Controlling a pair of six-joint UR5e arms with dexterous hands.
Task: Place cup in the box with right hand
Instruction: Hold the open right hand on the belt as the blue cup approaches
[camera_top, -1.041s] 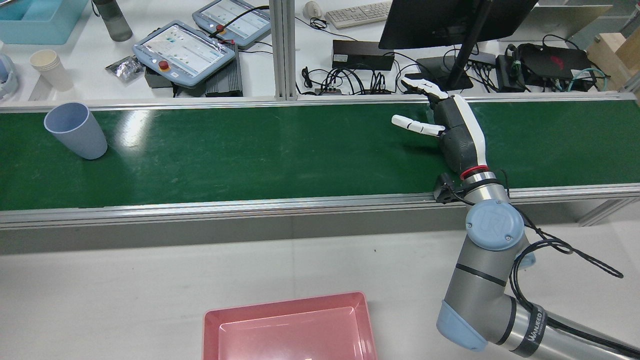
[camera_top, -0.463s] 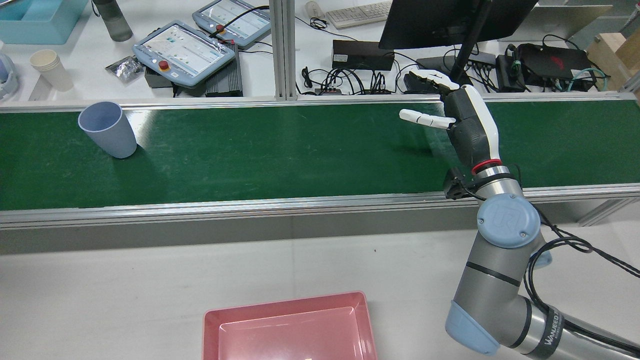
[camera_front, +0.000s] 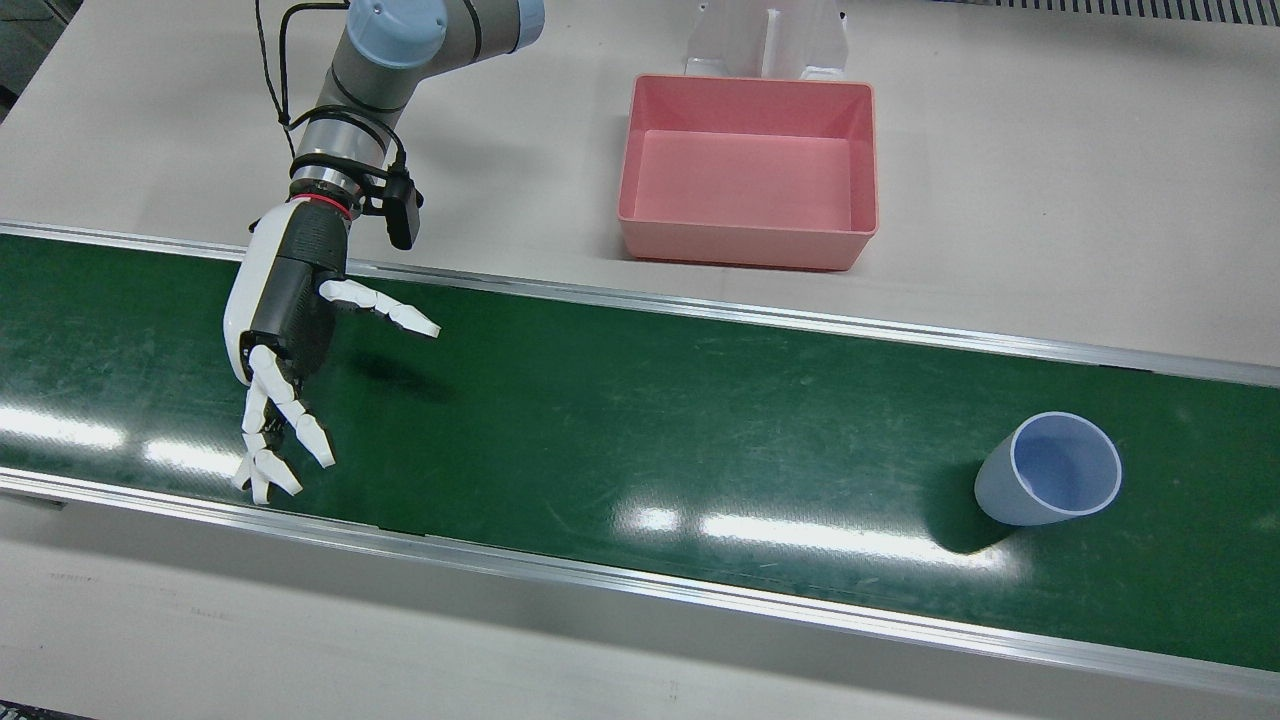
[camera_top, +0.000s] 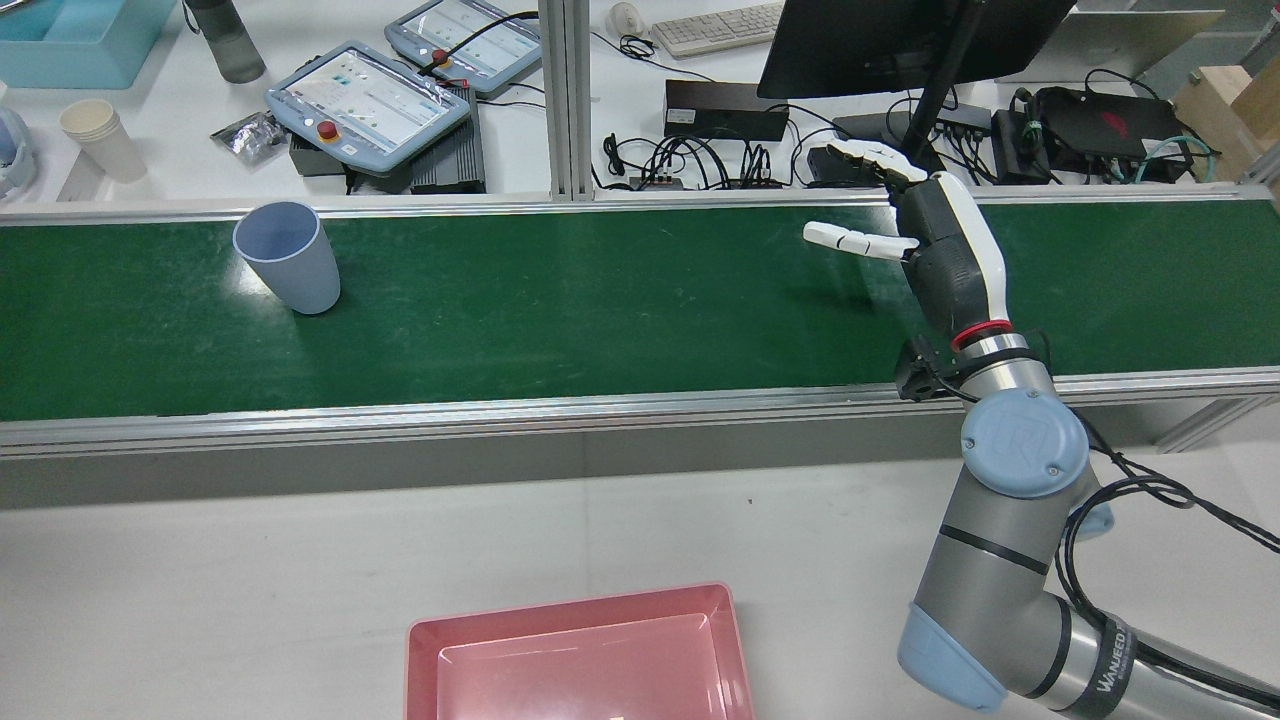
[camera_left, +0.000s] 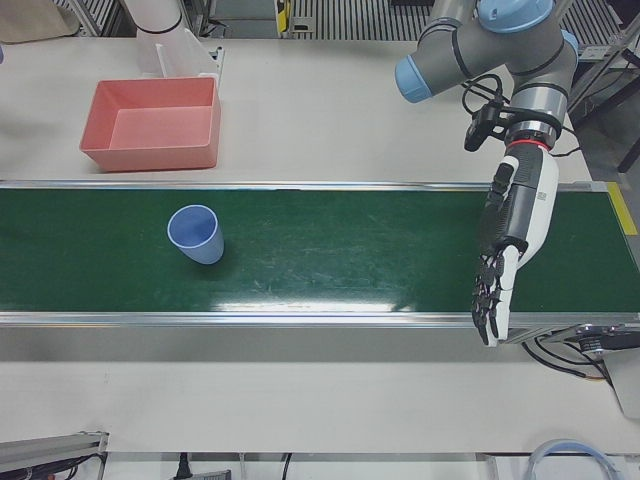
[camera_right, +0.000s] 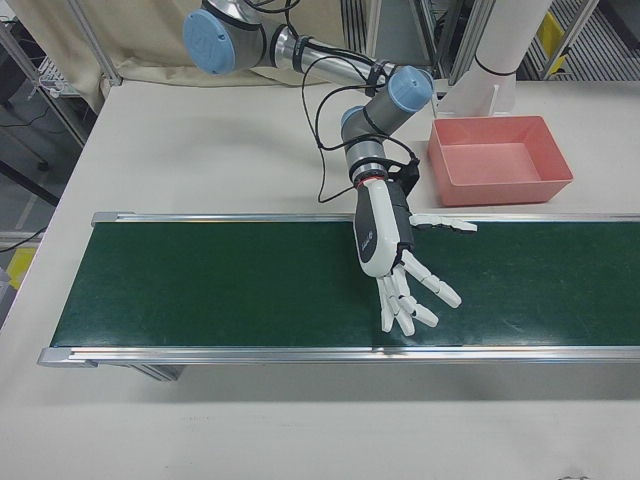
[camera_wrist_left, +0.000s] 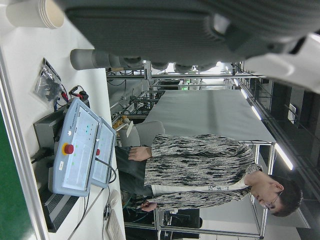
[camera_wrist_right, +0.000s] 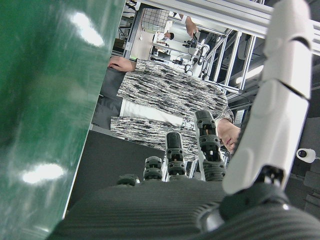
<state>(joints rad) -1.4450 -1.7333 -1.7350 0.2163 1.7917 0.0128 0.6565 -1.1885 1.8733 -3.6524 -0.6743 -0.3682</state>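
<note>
A pale blue cup stands upright on the green belt, also seen in the rear view and the left-front view. My right hand hovers over the belt far from the cup, open and empty, with its fingers spread toward the belt's far rail; it also shows in the rear view, the left-front view and the right-front view. The pink box sits empty on the white table on the robot's side of the belt. Only the palm, the knuckles of curled fingers and part of the thumb of my left hand show.
Metal rails edge the belt on both sides. Beyond the far rail are teach pendants, cables, a monitor stand and paper cups. A person stands behind that bench.
The cup has travelled along the belt toward my right hand. My right hand has shifted slightly to the right and stayed open.
</note>
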